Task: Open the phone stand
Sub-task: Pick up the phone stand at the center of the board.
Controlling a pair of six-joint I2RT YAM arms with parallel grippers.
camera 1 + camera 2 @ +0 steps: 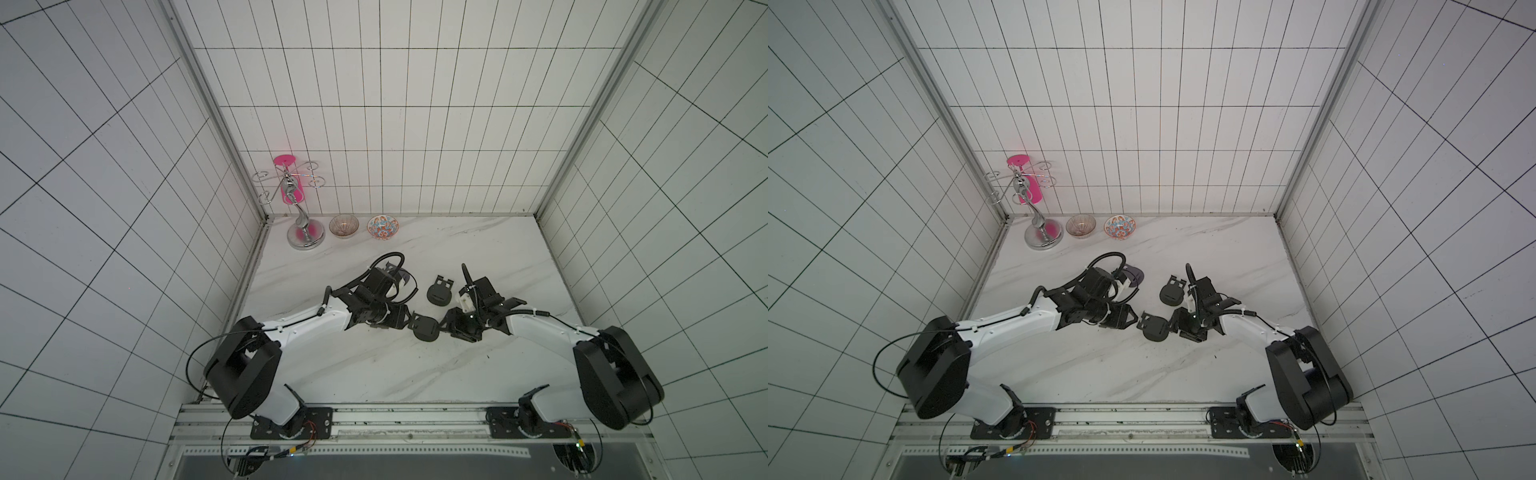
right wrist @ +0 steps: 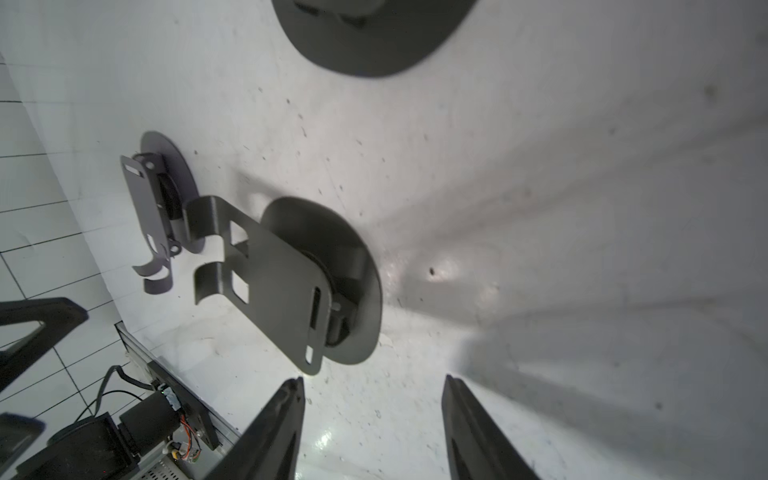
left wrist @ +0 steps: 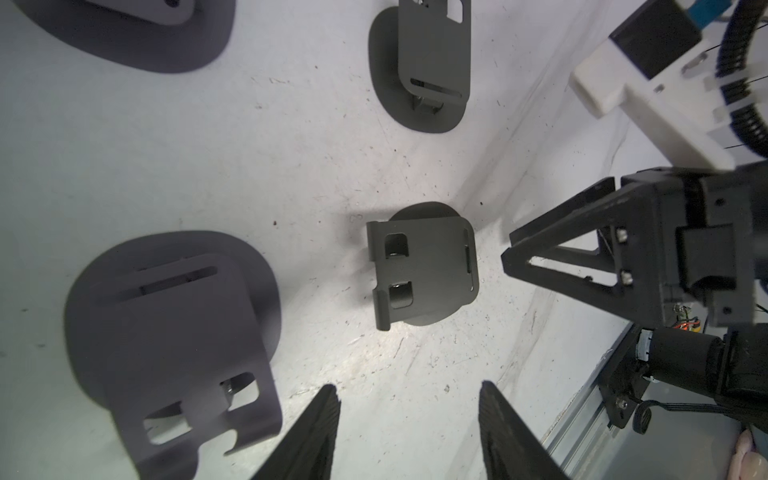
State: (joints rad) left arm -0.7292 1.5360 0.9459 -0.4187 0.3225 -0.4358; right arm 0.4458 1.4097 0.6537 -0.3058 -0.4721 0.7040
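Observation:
A dark grey phone stand lies on the white marble table between my two grippers. In the right wrist view its slotted plate is tilted up off the round base. The left wrist view shows the same phone stand ahead of the fingertips. My left gripper is open just left of it, touching nothing. On its right side my right gripper is also open and holds nothing.
Another dark stand lies just behind, and a purplish one sits under the left wrist. At the back left stand a chrome rack, a brown bowl and a patterned bowl.

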